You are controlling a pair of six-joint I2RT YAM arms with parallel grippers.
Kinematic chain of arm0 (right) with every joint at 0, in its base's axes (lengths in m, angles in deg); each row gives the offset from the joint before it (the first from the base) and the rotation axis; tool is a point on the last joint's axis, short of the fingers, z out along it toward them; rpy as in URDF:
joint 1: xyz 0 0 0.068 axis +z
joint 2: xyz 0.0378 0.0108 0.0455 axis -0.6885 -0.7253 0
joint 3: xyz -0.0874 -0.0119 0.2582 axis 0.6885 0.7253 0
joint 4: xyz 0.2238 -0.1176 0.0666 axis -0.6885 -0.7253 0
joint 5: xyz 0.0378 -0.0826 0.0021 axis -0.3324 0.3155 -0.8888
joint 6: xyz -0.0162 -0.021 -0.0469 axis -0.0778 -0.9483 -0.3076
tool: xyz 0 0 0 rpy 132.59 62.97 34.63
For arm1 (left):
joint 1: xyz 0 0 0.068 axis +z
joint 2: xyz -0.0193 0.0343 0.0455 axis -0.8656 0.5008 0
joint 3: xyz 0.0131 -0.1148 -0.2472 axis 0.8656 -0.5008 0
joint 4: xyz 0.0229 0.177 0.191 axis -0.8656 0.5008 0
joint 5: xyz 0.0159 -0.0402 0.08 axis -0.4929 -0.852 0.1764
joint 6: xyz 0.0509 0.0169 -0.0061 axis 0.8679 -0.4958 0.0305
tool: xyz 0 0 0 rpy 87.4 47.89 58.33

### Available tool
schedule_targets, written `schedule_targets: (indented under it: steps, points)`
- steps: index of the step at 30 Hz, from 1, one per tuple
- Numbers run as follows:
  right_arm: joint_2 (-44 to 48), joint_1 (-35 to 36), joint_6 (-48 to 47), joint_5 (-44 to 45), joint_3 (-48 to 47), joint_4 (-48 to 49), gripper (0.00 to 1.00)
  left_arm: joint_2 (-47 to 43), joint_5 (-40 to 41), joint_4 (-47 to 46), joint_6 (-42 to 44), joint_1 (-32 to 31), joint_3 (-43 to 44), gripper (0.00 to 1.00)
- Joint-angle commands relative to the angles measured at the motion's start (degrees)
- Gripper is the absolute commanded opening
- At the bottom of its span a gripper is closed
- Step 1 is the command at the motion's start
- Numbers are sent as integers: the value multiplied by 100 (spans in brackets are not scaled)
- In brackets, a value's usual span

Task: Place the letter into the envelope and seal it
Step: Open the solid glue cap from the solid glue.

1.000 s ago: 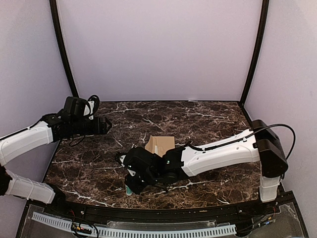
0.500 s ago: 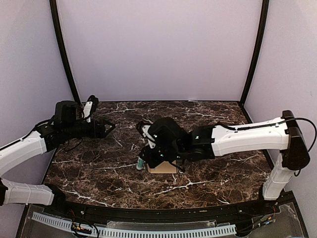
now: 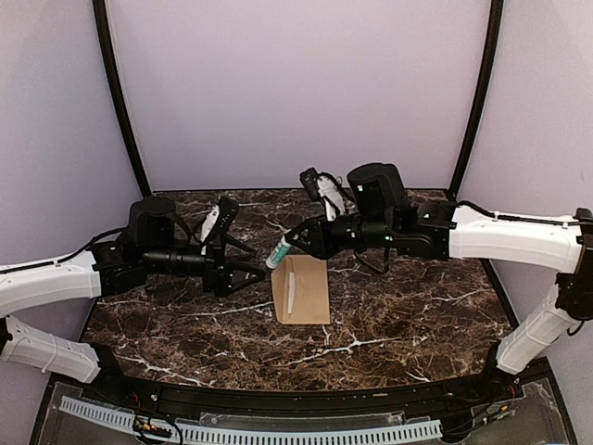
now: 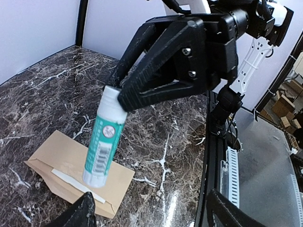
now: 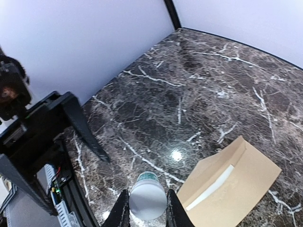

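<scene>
Holds the left arm in from the left side, forearm low and near level, left tool (image 3: 258, 263) pointing right with jaws spread wide around nothing. Stretches the right arm across from the right, wrist raised, right tool (image 3: 292, 239) angled down and leftward, pinched on the top of a glue stick (image 4: 102, 142). Sets both tools tip to tip, near but apart.

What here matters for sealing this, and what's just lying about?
Part of the job:
- flat tan kraft paper envelope, lying on the table
- teal-and-white glue stick, held off the table near the envelope by the right arm's fingers
- left arm's fingers, open, empty

Not part of it:
- dark marble table
- lilac walls
</scene>
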Motion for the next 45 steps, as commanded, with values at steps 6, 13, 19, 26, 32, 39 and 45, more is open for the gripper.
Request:
schedule_targets:
  steps: [6,13,19,26,32,39,45]
  points:
    - [83,-29,-150,-1441,74,626,13,692,545,370,958,-444,733,75]
    - [-15,-36,-150,-1716,58,697,13,779,426,259,899,-528,763,42]
    - [-85,-39,-159,-1732,8,598,13,816,410,316,947,-567,764,22]
    - [-98,-132,-4,-1799,6,599,10,814,599,397,1121,-617,706,0]
    - [35,-294,66,-1889,105,673,10,805,638,410,1202,-625,634,0]
    - [243,-435,-9,-1651,169,451,10,855,694,463,1273,-635,631,0]
    - [467,-528,-8,-1471,264,415,10,927,671,486,1291,-637,647,0]
